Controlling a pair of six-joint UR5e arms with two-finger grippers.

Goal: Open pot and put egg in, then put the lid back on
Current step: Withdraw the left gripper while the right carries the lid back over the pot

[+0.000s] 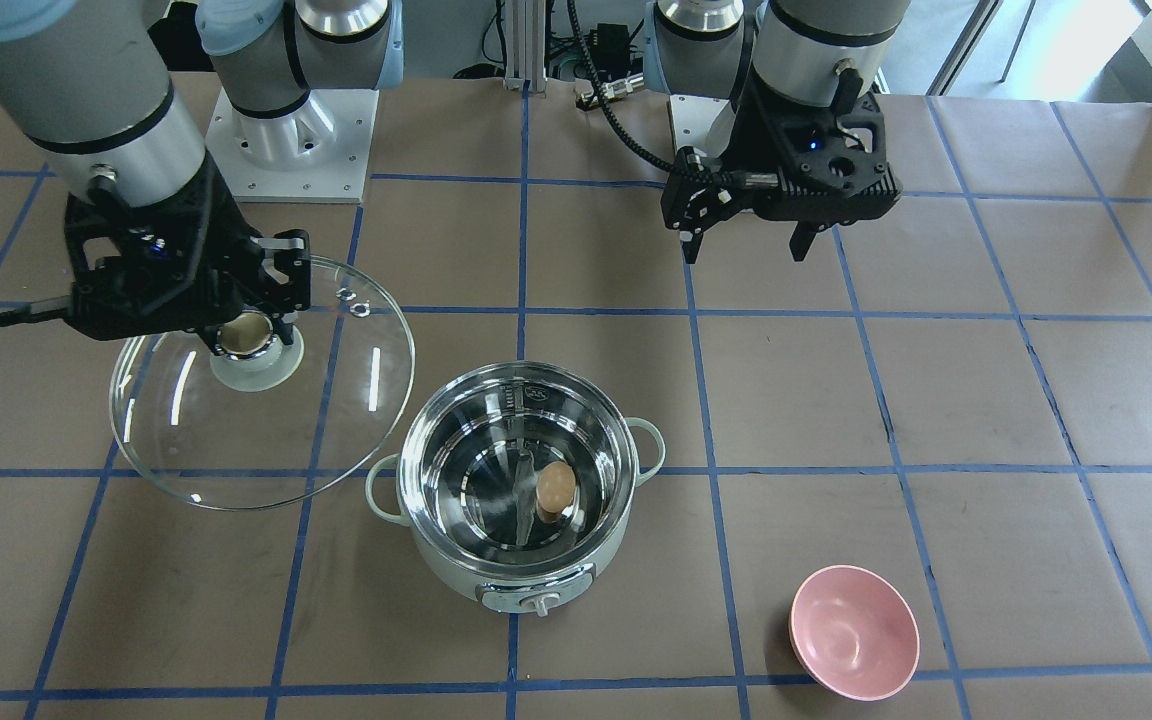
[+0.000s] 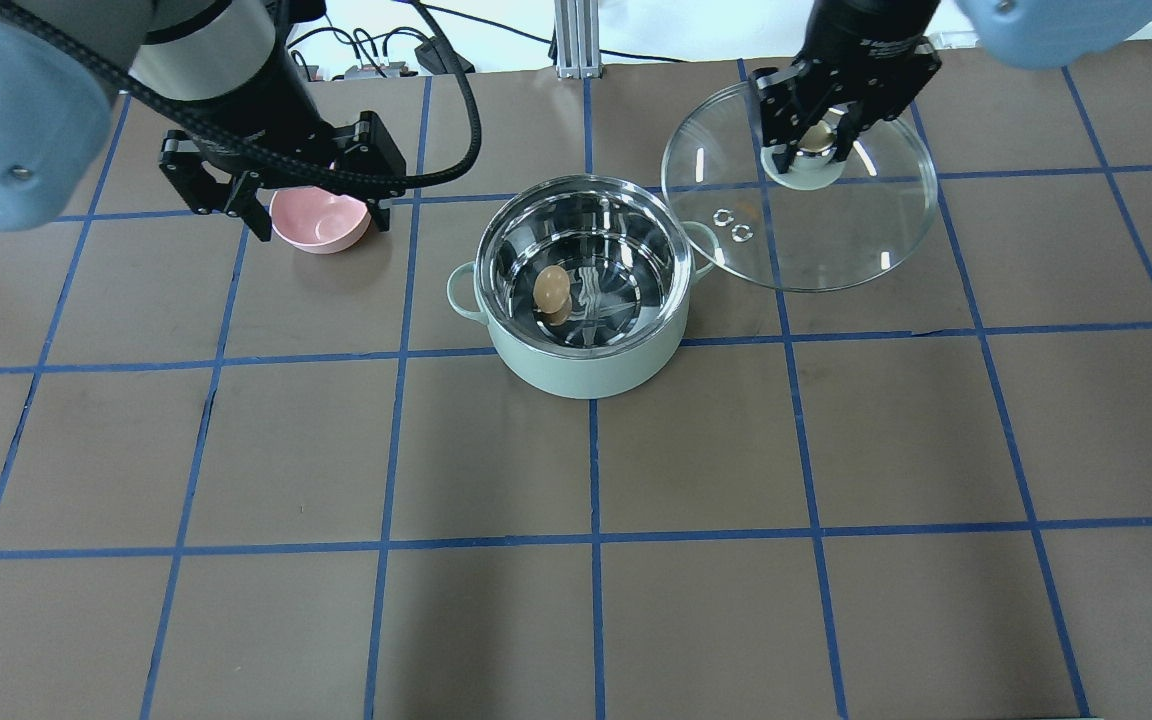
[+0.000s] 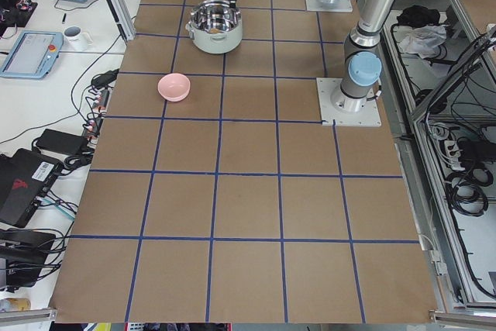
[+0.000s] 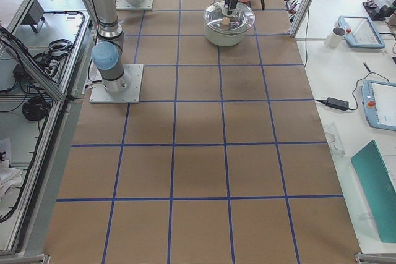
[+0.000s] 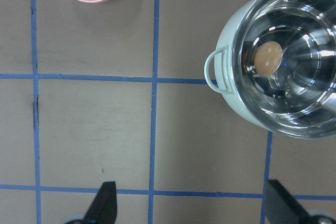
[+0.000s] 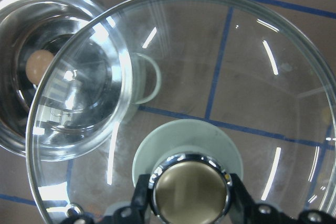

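The mint-green pot (image 1: 536, 572) stands open at the table's middle, also in the overhead view (image 2: 586, 372). The tan egg (image 1: 556, 485) lies on its steel bottom and shows in the overhead view (image 2: 551, 288) and the left wrist view (image 5: 268, 57). My right gripper (image 1: 248, 340) is shut on the beige knob (image 6: 190, 192) of the glass lid (image 1: 336, 400). It holds the lid (image 2: 836, 230) tilted above the table beside the pot, its edge over the pot's handle. My left gripper (image 1: 743, 255) is open and empty, away from the pot, above the table.
The pink bowl (image 1: 854, 630) stands on the table on my left side, apart from the pot. Brown paper with a blue tape grid covers the table. Both arm bases (image 1: 296, 140) sit at my edge of it.
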